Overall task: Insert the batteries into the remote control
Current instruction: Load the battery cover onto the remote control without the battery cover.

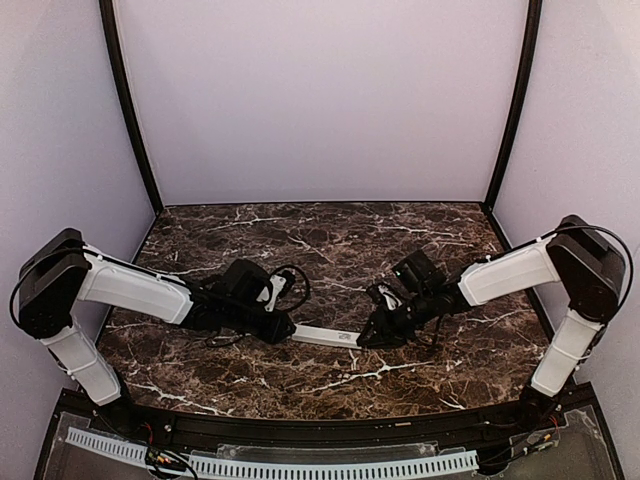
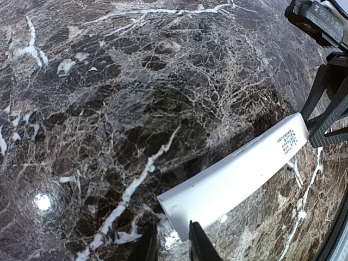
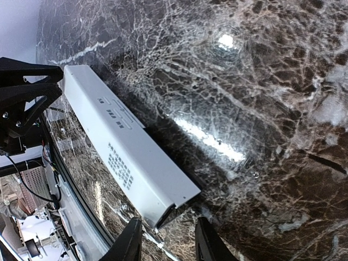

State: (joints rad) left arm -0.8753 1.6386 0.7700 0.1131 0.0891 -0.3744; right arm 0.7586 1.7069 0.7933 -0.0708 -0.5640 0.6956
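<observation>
Two ends held | remote control (image 1: 325,337) is spanning mid marble table (image 1: 330,240), printed side up | left gripper (image 2: 172,231) is clamping one end, right gripper (image 3: 167,231) the other | I am seeing no batteries, no opened compartment | judging all loading is remaining

Bare marble table (image 1: 330,235) beyond remote control (image 1: 326,337)

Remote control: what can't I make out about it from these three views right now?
- Grip: in the top view the left claw and right claw cover the ends of the remote control; whether either is clamped is unclear.
- Printed label: too small to read in both wrist views.
- Underside: faces the table, hidden.
- Batteries: none visible in any view.
</observation>
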